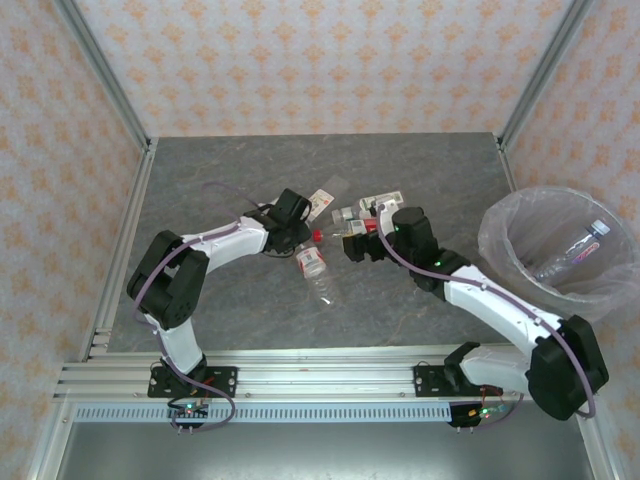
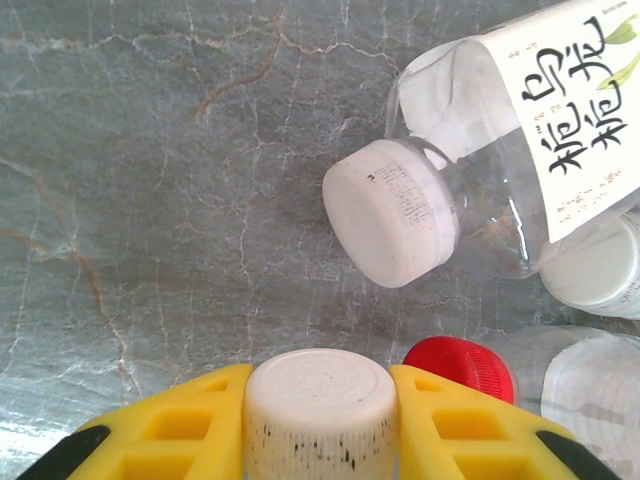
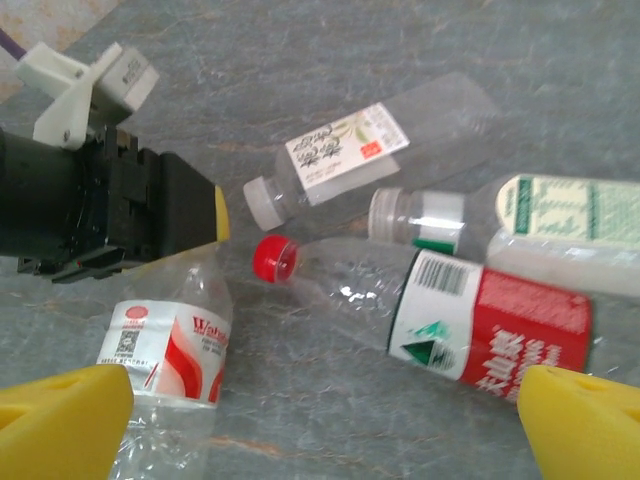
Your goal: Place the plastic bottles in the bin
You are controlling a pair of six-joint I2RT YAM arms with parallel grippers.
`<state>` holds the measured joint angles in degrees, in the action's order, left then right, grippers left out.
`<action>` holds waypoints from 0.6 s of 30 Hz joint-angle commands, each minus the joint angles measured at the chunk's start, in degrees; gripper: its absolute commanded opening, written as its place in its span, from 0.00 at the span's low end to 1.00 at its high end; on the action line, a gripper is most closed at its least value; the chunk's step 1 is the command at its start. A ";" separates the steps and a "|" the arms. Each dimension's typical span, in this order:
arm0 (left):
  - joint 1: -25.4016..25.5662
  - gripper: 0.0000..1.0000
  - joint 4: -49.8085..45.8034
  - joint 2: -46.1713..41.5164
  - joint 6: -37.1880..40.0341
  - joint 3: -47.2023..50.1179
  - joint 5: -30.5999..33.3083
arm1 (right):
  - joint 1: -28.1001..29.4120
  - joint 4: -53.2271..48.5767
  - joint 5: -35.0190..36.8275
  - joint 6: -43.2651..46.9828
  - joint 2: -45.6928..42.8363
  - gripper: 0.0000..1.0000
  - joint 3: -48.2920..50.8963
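My left gripper point(image 2: 320, 400) is shut on the white cap point(image 2: 318, 392) of a clear bottle with a red-and-white label point(image 3: 165, 365), which lies on the table point(image 1: 316, 268). Beside it lie a red-capped bottle with a red label point(image 3: 440, 310), a white-labelled bottle point(image 3: 345, 150) and a green-labelled one point(image 3: 530, 210). My right gripper point(image 3: 320, 420) is open, hovering over bare table just in front of the red-capped bottle, its jaws wide apart. The bin point(image 1: 600, 290) stands at the right with one bottle point(image 1: 572, 250) inside.
More bottles cluster behind the grippers point(image 1: 345, 212) at mid-table. In the left wrist view a white-capped bottle with black characters point(image 2: 470, 150) and a red cap point(image 2: 460, 365) lie close by. Metal frame posts point(image 1: 105, 80) border the grey table.
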<state>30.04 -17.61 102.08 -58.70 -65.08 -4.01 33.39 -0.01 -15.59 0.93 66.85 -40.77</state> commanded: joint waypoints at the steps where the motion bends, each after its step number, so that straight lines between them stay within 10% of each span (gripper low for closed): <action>1: -0.34 0.00 1.23 -3.67 3.65 -1.04 0.95 | 1.04 7.19 -2.28 -8.42 0.70 0.99 1.37; 18: -0.34 0.00 14.61 -13.89 17.08 -0.13 -9.39 | 3.59 23.65 -9.06 -26.82 6.02 0.99 3.07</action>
<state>29.95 -5.04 90.06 -46.44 -63.66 -11.09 35.42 17.45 -21.19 -23.70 72.60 -36.01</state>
